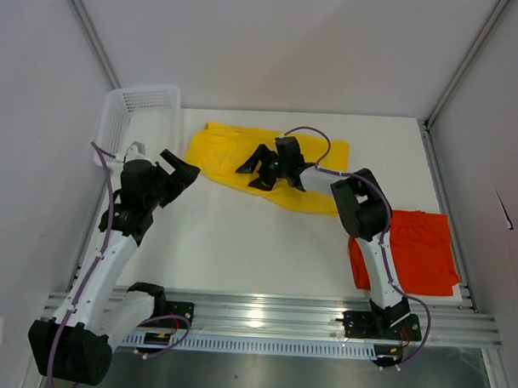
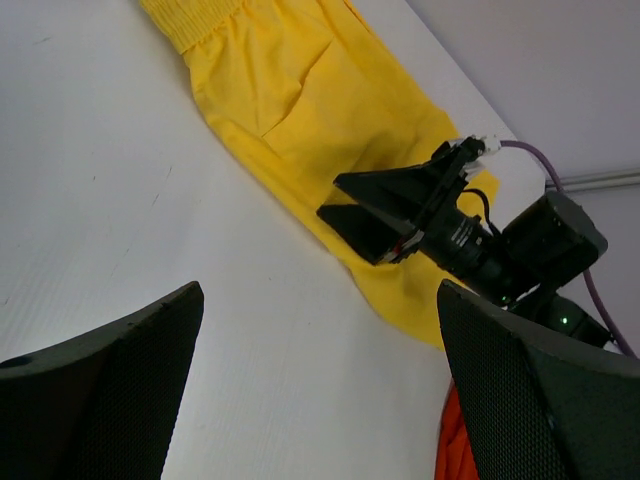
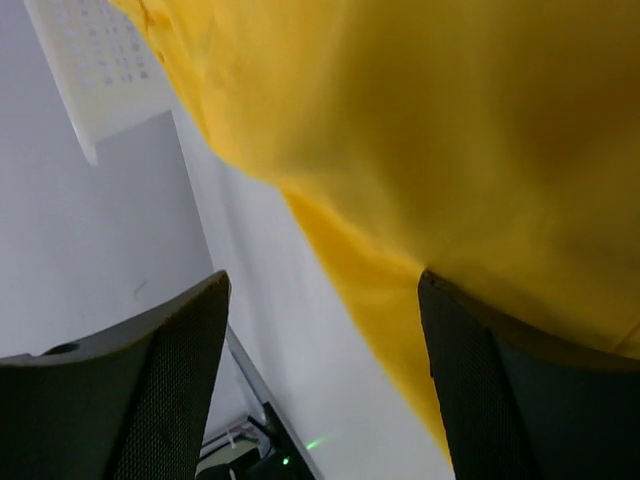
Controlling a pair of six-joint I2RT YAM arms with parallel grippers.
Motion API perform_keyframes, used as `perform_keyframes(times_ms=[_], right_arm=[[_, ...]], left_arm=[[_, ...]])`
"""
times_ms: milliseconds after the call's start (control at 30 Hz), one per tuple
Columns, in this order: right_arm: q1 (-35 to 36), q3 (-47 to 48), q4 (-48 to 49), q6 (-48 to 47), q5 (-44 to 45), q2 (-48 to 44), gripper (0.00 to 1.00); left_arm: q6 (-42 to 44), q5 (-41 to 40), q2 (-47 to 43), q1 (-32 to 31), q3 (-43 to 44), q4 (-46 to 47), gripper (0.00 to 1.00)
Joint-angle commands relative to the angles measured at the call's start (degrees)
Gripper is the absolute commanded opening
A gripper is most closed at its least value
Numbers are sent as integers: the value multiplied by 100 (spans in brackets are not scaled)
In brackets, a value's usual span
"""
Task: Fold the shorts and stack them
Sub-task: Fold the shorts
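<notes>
The bright yellow shorts (image 1: 218, 154) lie spread at the back middle of the table; they also show in the left wrist view (image 2: 300, 110) and fill the right wrist view (image 3: 450, 130). The orange-red shorts (image 1: 419, 251) lie flat at the right, beside the right arm, with a corner in the left wrist view (image 2: 450, 452). My right gripper (image 1: 256, 168) is open over the yellow shorts' front edge, and the cloth's edge lies between its fingers (image 3: 320, 380). My left gripper (image 1: 185, 170) is open and empty above bare table (image 2: 320, 400), just left of the yellow shorts.
A white mesh basket (image 1: 138, 113) stands at the back left corner, behind the left arm, and also shows in the right wrist view (image 3: 100, 70). White walls close in the table. A metal rail (image 1: 263, 313) runs along the near edge.
</notes>
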Motion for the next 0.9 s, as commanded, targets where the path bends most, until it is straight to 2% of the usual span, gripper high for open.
perform_keyframes(times_ms=[0,167,333,500,667,700,767,867], right_arm=[[426,-610,1389,706,966,-898,77],[873,-1532,1662,769,2046,-1522,76],[1208,-1622,1084,-100,2585,-1980,76],[1454,-814,-978,-1927,2875,-1998,75],[1507,-304,-2623,-3755,3815,-1937,79],[1525,-164,-2810,-4376,3929,-1928,79],[1569,-75,-3205,-4977,4332,-1928,79],[1779,-189,-3286,-6093,4870,-2007,79]], left_arm=[[233,-186,-250,4,2,-118,99],[330,-354,-399,4,3,-277,99],[356,-293,-496,4,-41,-321,99],[400,-231,-558,4,-155,-312,99],[462,-205,-558,4,-199,-348,99],[462,-205,-567,4,-208,-339,99],[462,-205,-593,4,-261,-312,99],[462,-29,-619,4,-305,-260,99]])
